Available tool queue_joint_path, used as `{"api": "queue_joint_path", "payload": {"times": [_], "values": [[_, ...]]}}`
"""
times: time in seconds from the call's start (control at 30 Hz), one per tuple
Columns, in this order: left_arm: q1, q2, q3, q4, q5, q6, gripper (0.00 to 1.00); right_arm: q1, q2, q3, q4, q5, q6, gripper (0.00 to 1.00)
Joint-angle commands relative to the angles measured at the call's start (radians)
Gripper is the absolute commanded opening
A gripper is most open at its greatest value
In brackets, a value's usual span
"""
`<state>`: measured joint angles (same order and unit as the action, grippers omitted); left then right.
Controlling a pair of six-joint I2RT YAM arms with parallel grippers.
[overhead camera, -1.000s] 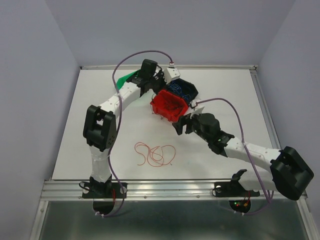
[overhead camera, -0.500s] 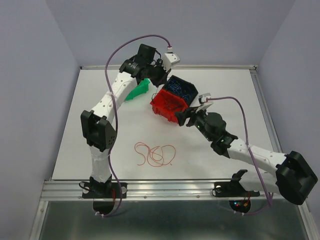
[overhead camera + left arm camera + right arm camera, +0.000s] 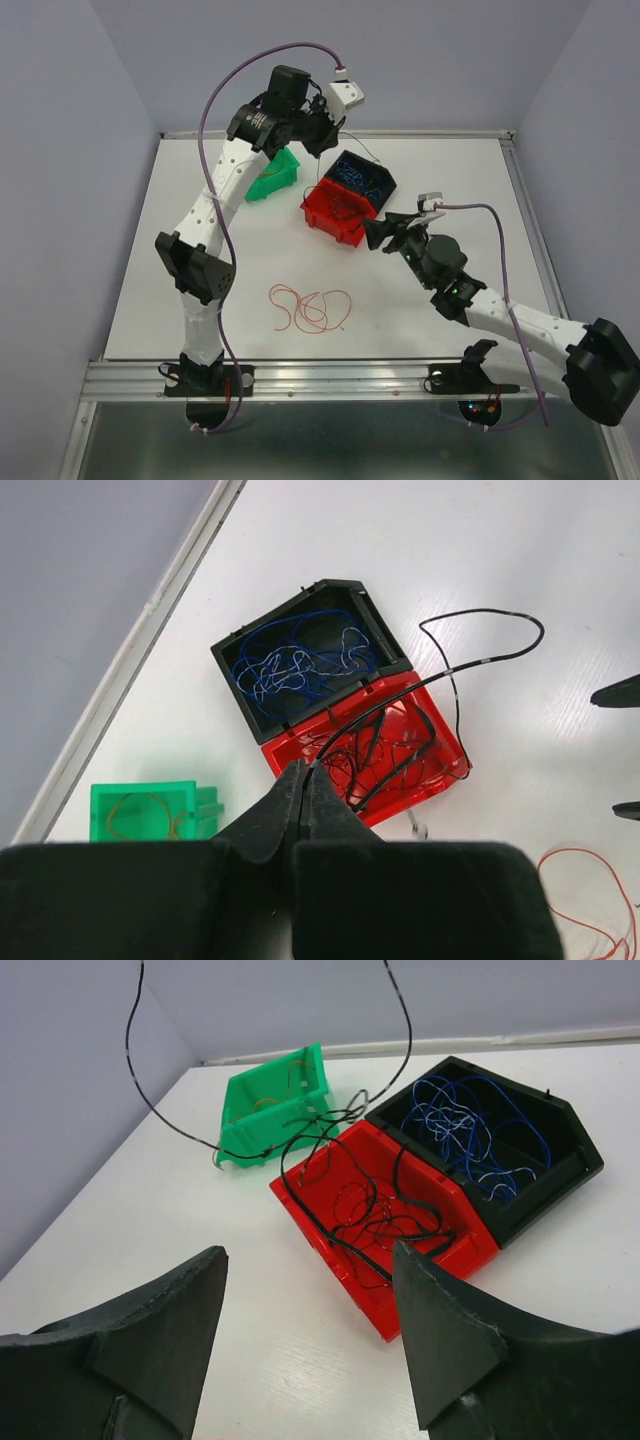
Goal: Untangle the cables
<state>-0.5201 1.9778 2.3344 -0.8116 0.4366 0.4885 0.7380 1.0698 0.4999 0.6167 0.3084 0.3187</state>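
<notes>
My left gripper (image 3: 320,136) is raised above the bins and shut on a thin black wire (image 3: 470,662); its tips (image 3: 304,772) pinch one end. The wire loops through the air and trails down into the red bin (image 3: 322,222), which holds more tangled black and red wires (image 3: 385,1215). The black bin (image 3: 383,190) holds blue wires (image 3: 295,665). The green bin (image 3: 275,180) holds an orange-brown wire (image 3: 140,815). A loose red wire (image 3: 310,310) lies on the table. My right gripper (image 3: 373,232) is open and empty, just right of the red bin.
The red bin (image 3: 425,1310) and black bin (image 3: 565,1195) touch side by side, and the green bin (image 3: 270,1110) stands behind them to the left. The hanging black wire (image 3: 160,1115) crosses in front of the back wall. A raised rail (image 3: 330,132) edges the table.
My left arm has risen and swung back, lifting the black wire out of the red bin and uncovering the green bin. My right arm has risen and its gripper has shifted slightly right.
</notes>
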Motion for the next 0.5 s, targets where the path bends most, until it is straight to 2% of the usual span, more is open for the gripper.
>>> {"api": "queue_joint_path", "payload": {"times": [0.0, 0.2, 0.47], "values": [[-0.024, -0.102, -0.018, 0.003, -0.039, -0.008, 0.01, -0.003, -0.031, -0.034, 0.080, 0.032, 0.006, 0.72], [-0.047, -0.140, -0.116, 0.107, -0.061, 0.028, 0.00, -0.002, -0.033, -0.040, 0.090, 0.037, 0.013, 0.71], [-0.052, -0.053, -0.158, 0.221, -0.047, 0.162, 0.00, -0.003, -0.083, -0.067, 0.098, 0.031, 0.008, 0.71]]}}
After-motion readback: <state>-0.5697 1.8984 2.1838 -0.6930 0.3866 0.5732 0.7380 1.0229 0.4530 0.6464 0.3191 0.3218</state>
